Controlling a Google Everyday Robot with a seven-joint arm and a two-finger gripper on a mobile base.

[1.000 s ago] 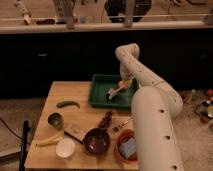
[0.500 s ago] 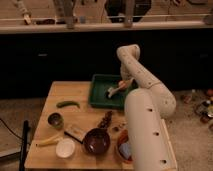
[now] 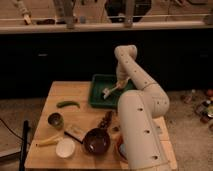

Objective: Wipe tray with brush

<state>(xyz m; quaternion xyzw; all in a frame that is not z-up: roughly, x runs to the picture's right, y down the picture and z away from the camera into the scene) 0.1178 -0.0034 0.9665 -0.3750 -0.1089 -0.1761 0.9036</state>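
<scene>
The dark green tray point(image 3: 98, 98) sits at the far edge of the wooden table. The whitish brush point(image 3: 111, 90) lies at a slant inside it, head down on the tray floor toward the left and handle rising to the right. My gripper point(image 3: 120, 82) is over the right part of the tray, at the end of the white arm that reaches down from above, and it is shut on the top of the brush handle. The arm hides the tray's right side.
A green vegetable point(image 3: 67, 104) lies left of the tray. Nearer the front are a small dark cup point(image 3: 55, 120), a banana point(image 3: 49, 141), a white bowl point(image 3: 65, 148), a brown bowl point(image 3: 96, 141), and a tan block with a dark handle point(image 3: 75, 132). My arm point(image 3: 140, 125) covers the table's right side.
The brush head has slid slightly left across the tray floor. The near part of the arm has swung left.
</scene>
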